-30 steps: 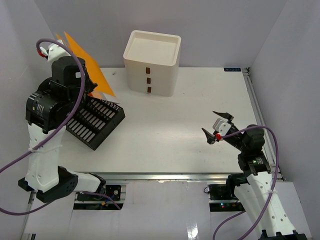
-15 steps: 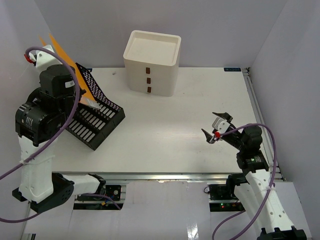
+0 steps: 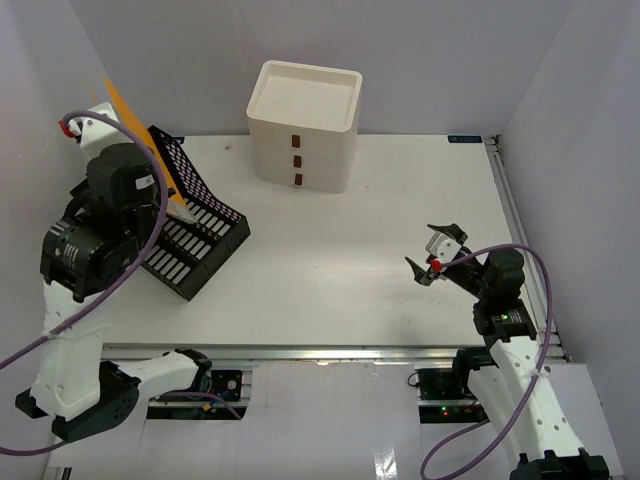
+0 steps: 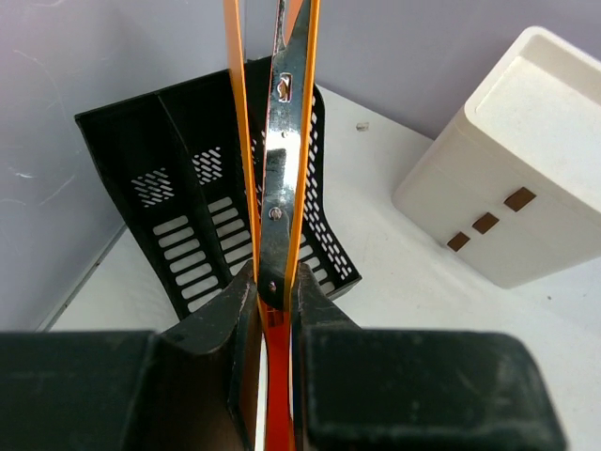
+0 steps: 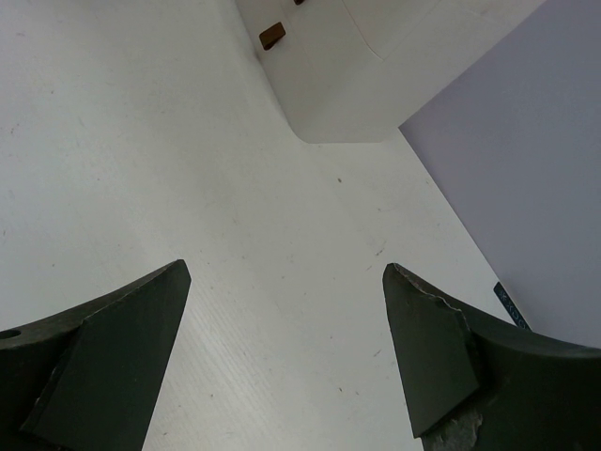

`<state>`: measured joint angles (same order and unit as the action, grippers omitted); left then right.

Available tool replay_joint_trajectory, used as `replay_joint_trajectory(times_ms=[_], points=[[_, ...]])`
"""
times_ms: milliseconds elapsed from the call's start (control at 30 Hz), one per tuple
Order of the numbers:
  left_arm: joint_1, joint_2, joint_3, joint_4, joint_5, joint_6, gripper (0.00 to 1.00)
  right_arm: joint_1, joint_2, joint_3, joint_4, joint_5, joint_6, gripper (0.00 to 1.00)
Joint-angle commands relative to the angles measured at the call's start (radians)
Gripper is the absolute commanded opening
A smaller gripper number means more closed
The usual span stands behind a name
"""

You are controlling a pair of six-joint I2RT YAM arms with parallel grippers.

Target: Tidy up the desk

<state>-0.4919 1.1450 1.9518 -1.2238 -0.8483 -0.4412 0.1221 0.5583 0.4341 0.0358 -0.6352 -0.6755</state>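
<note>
desk [image 3: 350, 250] long axis left-right | left jaws clamped on upright orange folder [image 4: 277, 395] | right jaws wide, empty

In the black left gripper [image 4: 275, 324], the folder [image 3: 122, 102] is bright orange, its clip [image 4: 277, 169] silvery. Ahead of the gripper — a black file rack [image 4: 188, 235], slotted in rows. To the gripper's right, the drawer box [image 4: 488, 169] is white with brown handles [image 4: 485, 223] — the desk [image 3: 380, 230] white too.

White arms [image 3: 68, 350], black joints [image 3: 105, 205], purple cables [image 3: 163, 200]
</note>
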Motion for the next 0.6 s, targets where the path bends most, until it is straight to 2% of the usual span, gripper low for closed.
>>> replay_joint_trajectory(times_ms=[0,267,567], points=[[0.003,0.043,-0.003,0.09,0.027,-0.001,0.0,-0.01,-0.001,-0.003,0.05,-0.022,0.019,0.9],[0.003,0.08,0.02,0.111,0.091,-0.01,0.0,-0.013,-0.006,-0.005,0.05,-0.023,0.016,0.9],[0.001,0.06,0.155,0.142,0.227,-0.031,0.0,-0.012,-0.001,-0.008,0.052,-0.024,0.013,0.9]])
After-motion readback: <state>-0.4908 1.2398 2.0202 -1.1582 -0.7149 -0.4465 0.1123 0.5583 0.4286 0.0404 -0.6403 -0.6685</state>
